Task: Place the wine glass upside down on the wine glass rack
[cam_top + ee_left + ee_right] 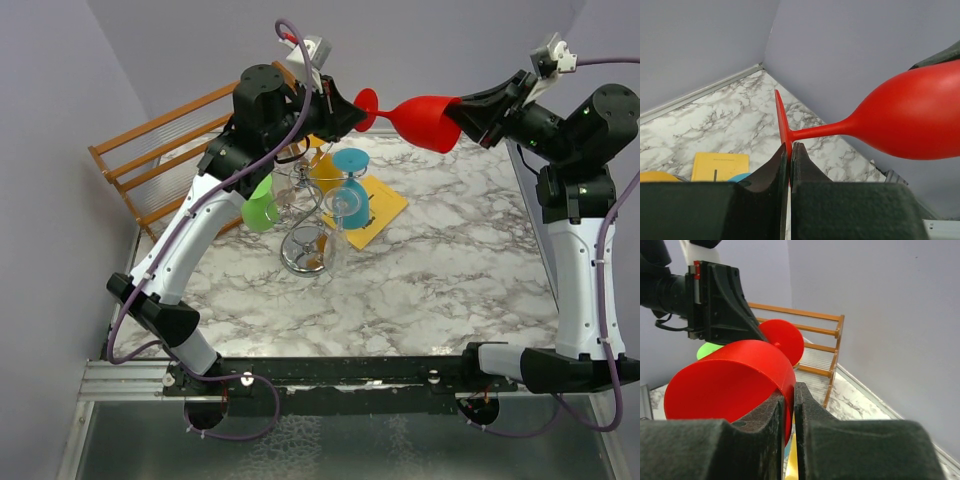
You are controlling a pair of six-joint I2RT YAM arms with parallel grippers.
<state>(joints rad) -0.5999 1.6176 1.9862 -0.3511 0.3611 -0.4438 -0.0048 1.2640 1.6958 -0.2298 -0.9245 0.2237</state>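
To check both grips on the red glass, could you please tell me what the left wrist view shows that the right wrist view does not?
Only the left wrist view: the left gripper shut on the foot's edge of the red wine glass, plus its thin stem.
Only the right wrist view: the right gripper pinching the bowl's rim, the wooden shelf rack, and a bit of a green glass.
Both: the red wine glass held sideways, the marble table and the grey walls.
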